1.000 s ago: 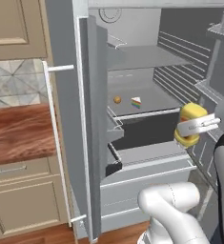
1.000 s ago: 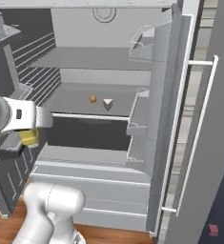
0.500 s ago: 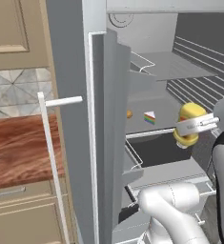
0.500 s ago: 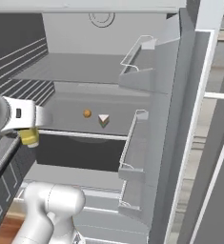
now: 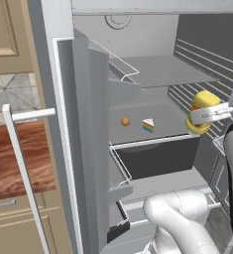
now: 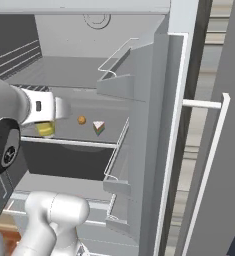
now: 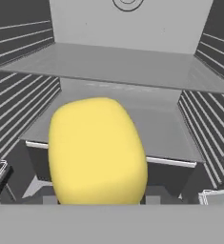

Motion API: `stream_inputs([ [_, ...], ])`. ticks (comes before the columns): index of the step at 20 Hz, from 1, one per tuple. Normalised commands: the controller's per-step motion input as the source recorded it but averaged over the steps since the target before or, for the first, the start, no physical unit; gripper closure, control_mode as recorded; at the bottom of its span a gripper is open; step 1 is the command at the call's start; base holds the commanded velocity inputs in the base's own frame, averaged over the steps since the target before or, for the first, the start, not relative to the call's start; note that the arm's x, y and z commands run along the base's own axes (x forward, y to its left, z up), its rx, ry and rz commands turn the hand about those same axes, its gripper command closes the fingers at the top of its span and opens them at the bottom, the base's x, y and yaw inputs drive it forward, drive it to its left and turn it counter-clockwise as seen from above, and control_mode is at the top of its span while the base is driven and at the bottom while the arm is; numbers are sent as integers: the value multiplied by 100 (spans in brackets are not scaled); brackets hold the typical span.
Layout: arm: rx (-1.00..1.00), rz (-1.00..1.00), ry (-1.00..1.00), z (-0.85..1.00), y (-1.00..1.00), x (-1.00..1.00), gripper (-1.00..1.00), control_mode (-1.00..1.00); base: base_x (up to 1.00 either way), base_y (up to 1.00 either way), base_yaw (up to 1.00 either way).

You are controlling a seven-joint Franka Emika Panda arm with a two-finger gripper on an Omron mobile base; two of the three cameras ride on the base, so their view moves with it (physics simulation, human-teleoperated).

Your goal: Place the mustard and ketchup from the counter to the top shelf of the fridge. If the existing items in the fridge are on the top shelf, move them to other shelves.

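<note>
Pincer (image 5: pixel 203 117) gripping mustard (image 5: pixel 203 102) round mid-body, hanging before open fridge (image 5: pixel 138 74), below top shelf (image 5: pixel 162 69). Bottle looking light, squeezable, slick plastic; gripping broad waist seeming safest, avoiding cap.

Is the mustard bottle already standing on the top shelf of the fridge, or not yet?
Not yet. The mustard is held by the gripper in front of the open fridge; the top shelf is bare.

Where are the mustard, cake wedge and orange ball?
mustard (image 5: pixel 203 100): left base view, yellow cap
cake wedge (image 5: pixel 147 125): left base view, striped side
orange ball (image 5: pixel 125 121): left base view, its middle
</note>
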Motion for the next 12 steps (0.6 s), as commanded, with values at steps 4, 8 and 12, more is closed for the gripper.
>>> stream_inputs([
  [4,0,0,-11,43,-3,94,100,-100,0,0,0],
  [8,0,0,-9,34,-1,93,100,-100,0,0,0],
  [12,2,-1,-3,25,-6,89,100,-100,0,0,0],
])
